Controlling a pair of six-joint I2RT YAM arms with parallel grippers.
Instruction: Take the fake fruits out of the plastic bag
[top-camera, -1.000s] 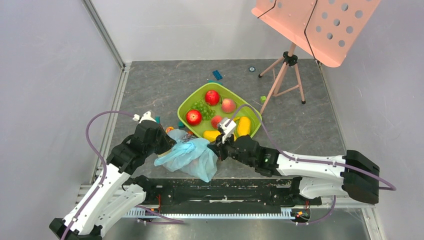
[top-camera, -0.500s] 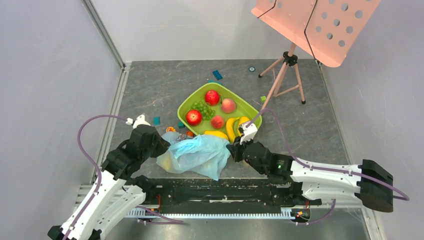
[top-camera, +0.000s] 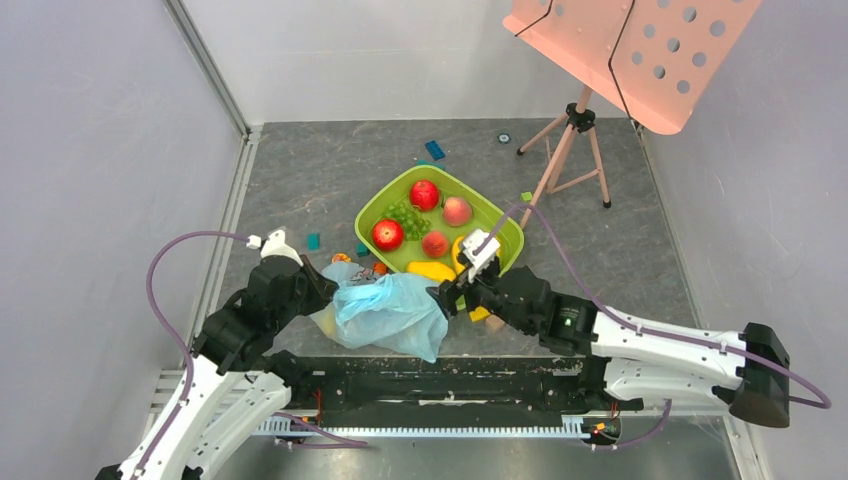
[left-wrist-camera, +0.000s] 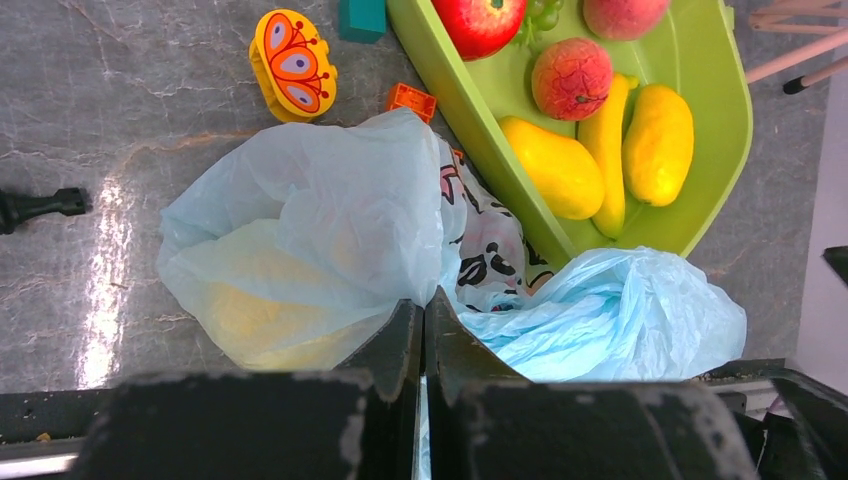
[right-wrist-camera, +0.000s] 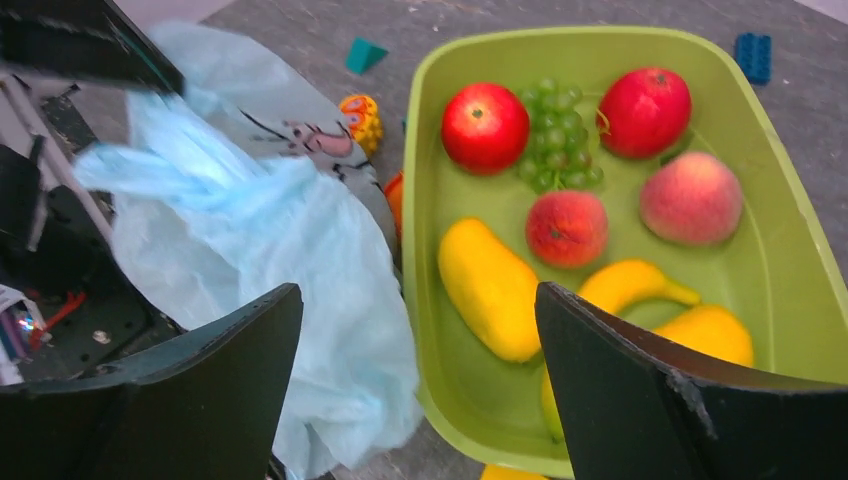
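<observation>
Beside tray (left-wrist-camera: 470, 130) edge: left pincer (left-wrist-camera: 422, 330) pinching plastic bag (left-wrist-camera: 330, 220); right pincer (right-wrist-camera: 417, 300) spread wide.

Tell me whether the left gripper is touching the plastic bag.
Touching. In the left wrist view the left gripper sits shut, its tips buried in a fold of the plastic bag, with film pinched between them.

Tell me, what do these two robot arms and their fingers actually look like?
Both the left arm and right arm have white lower shells and black upper sections near the wrist. A looping purple cable runs along each. Each wrist carries a small white block. The fingers are broad, flat, matte black wedges, scuffed at the edges.
</observation>
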